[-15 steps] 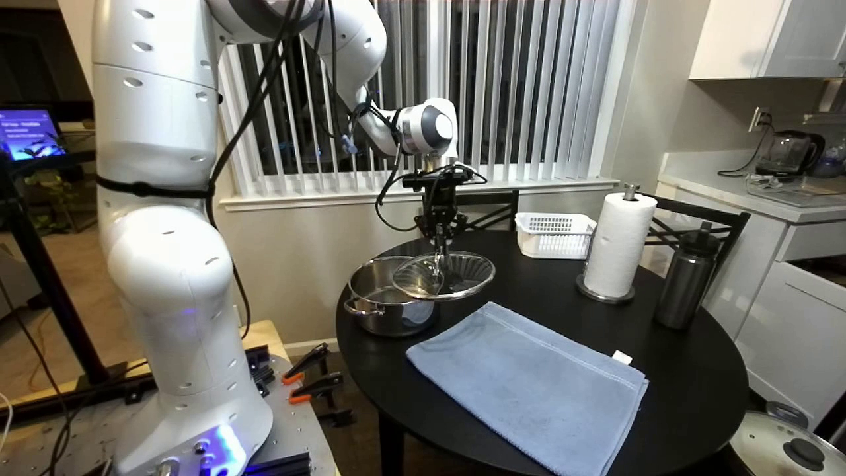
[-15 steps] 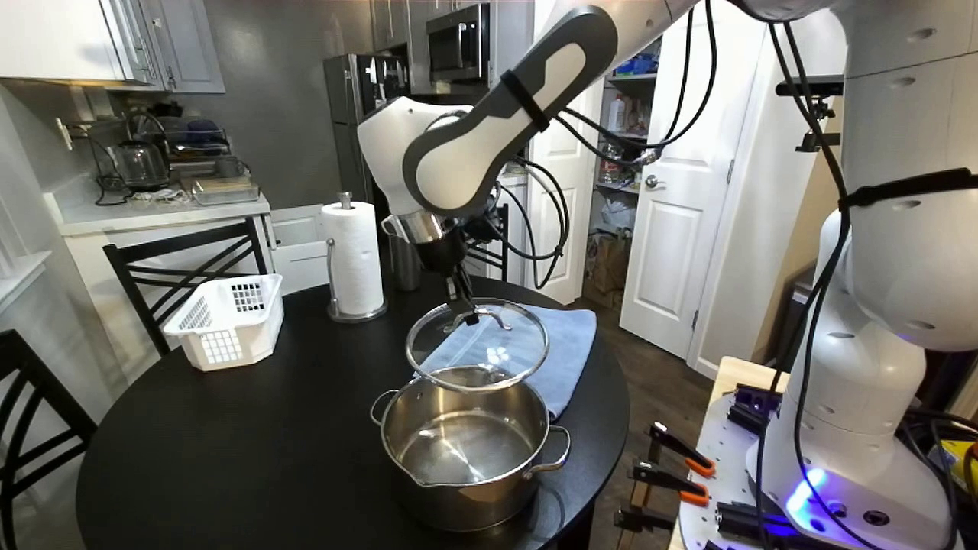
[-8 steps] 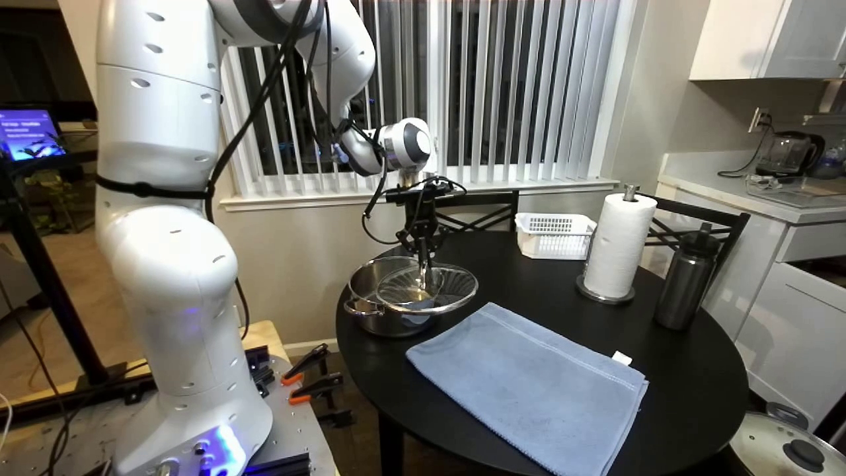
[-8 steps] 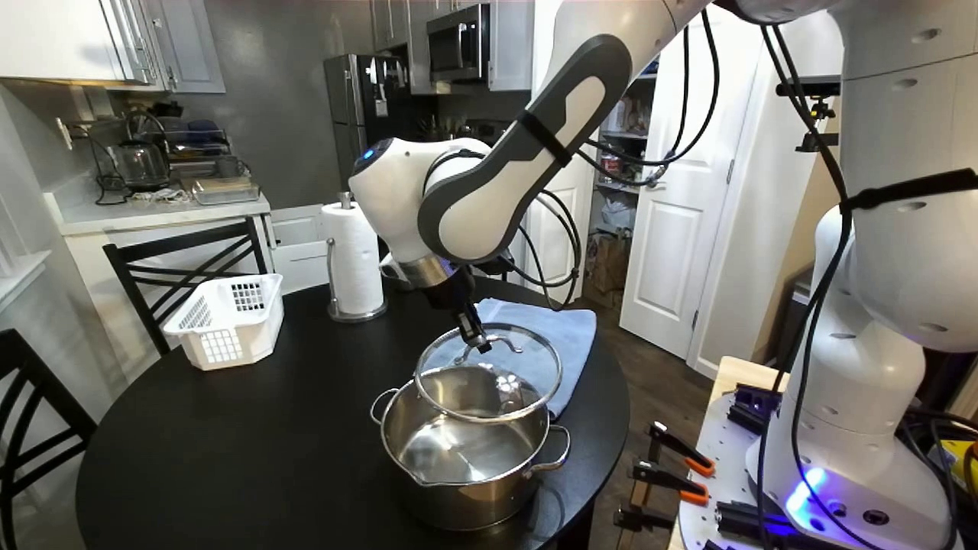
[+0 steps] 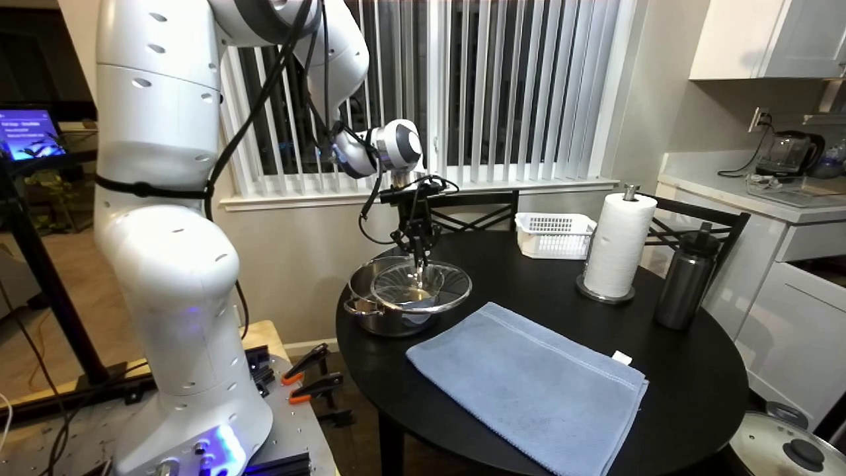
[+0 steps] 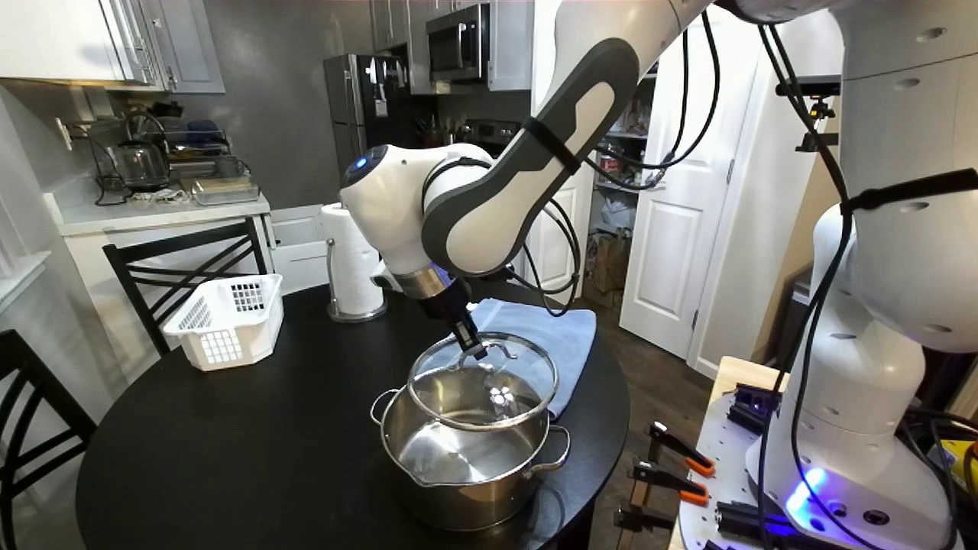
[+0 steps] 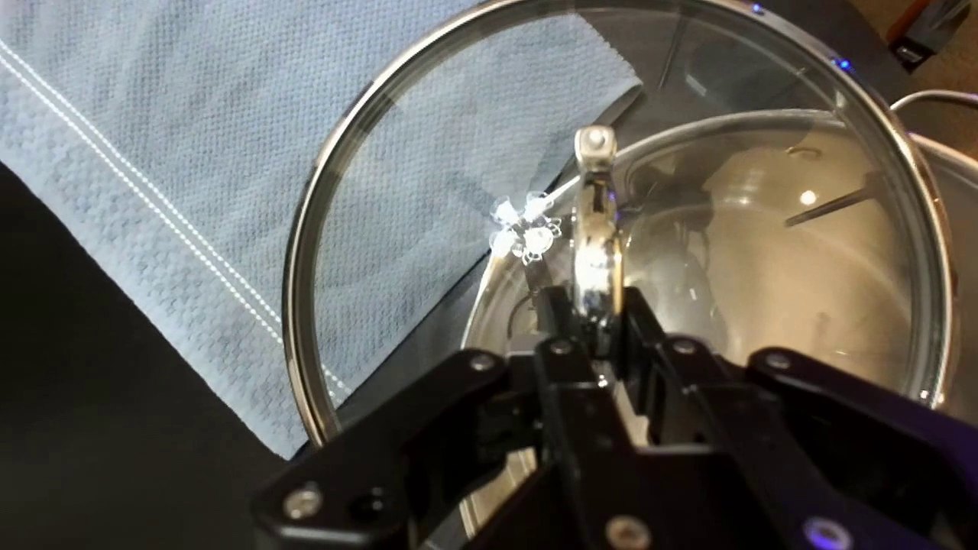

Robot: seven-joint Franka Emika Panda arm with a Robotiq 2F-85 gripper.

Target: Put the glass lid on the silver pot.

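The glass lid (image 6: 484, 382) hangs partly over the silver pot (image 6: 467, 506), off-centre toward the blue cloth (image 5: 535, 383); whether it touches the pot's rim cannot be told. The gripper (image 7: 598, 307) is clamped on its metal handle (image 7: 597, 221) and, in the wrist view, hides the lid's near edge; the pot runs out of that view. Both pot and cloth lie on the black worktop (image 6: 244, 435). In an exterior view, the arm (image 6: 489, 233) partly covers the paper towel roll (image 6: 353, 271).

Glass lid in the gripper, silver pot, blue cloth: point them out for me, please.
Glass lid (image 7: 598, 235): wrist view, on its metal handle.
Silver pot (image 6: 474, 504): in an exterior view, on its outer wall.
Blue cloth (image 5: 529, 389): in an exterior view, middle of its top face.
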